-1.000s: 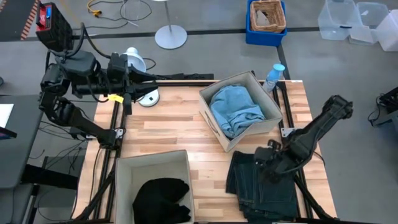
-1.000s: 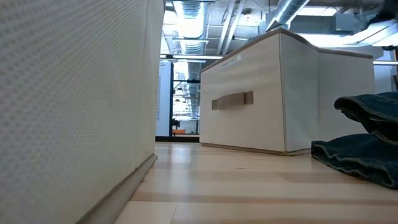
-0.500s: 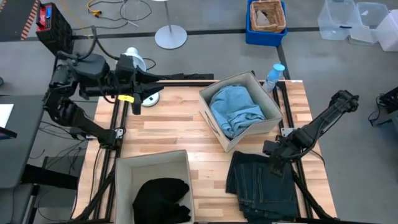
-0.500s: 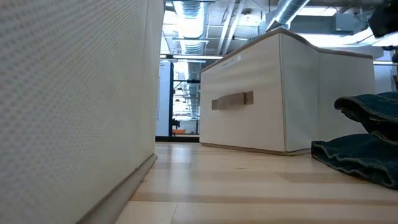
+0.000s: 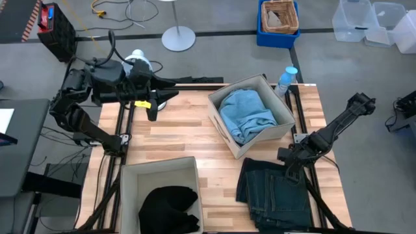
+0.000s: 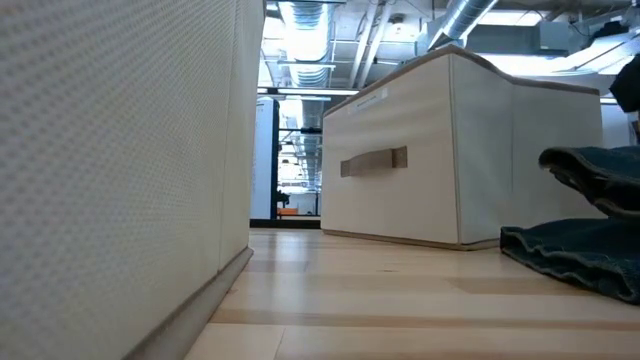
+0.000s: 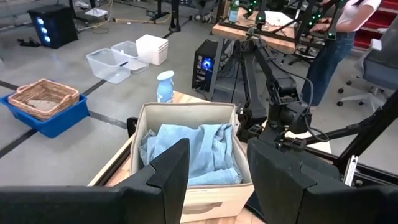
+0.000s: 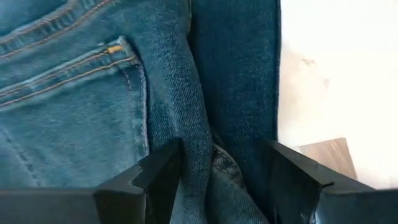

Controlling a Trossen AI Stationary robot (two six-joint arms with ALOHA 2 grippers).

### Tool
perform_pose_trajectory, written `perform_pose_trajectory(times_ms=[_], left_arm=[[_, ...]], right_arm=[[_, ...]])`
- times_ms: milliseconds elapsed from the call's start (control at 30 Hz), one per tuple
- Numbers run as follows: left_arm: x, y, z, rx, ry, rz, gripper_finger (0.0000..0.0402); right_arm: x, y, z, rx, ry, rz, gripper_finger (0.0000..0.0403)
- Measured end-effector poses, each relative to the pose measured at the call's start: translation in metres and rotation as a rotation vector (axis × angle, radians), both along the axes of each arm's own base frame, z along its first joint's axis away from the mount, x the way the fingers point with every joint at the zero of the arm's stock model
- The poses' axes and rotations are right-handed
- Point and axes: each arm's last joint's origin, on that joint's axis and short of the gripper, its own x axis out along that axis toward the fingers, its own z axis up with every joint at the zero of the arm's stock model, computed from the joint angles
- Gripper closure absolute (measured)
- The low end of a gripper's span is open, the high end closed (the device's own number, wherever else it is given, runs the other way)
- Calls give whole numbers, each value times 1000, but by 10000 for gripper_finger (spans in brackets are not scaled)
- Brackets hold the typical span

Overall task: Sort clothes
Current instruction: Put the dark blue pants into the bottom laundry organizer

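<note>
The dark blue-green jeans (image 5: 276, 195) lie bunched on the table's near right; they also show in the low view (image 6: 585, 225). My right gripper (image 5: 289, 166) is open just above their far edge, its fingers on either side of a raised fold (image 8: 205, 143). My left gripper (image 5: 153, 109) is open and empty over the table's far left corner. The light blue denim piece (image 5: 246, 116) lies in the far box (image 5: 220, 127). The black garment (image 5: 168, 205) lies in the near box (image 5: 159, 168). The turquoise top is not in view. My right gripper (image 8: 224, 168) comes at the jeans from above, its open fingers (image 8: 155, 177) standing on either side of a raised fold near a back pocket (image 8: 74, 81). I cannot tell whether they touch the cloth. The jeans lie on the table.
A bottle (image 5: 286, 79) stands at the table's far right corner. Bare wood (image 5: 175, 133) lies between the two boxes. A white lamp (image 5: 140, 64) and a blue crate (image 5: 278, 23) stand on the floor beyond the far edge. A person (image 7: 339, 37) stands in the room.
My left gripper has swung toward the table's right, coming over the far left corner. My right gripper has shifted a little toward the table's right edge and come down toward the jeans; the jeans' upper fold has changed shape slightly.
</note>
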Motion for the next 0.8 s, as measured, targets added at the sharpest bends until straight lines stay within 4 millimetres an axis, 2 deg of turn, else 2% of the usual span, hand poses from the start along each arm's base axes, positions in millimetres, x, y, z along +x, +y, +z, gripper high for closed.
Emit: perform_pose_trajectory(times_ms=[333,633,800], left_arm=[[0,5,0,-10,-3,28,244],[0,5,0,-8,-3,30,244],[0,5,0,-6,-2,30,244]], right_arm=[[-1,-7,-44,108,-4,-33,163],[3,-8,-56,202,-40,-2,165],[5,-7,-56,209,-61,21,203]])
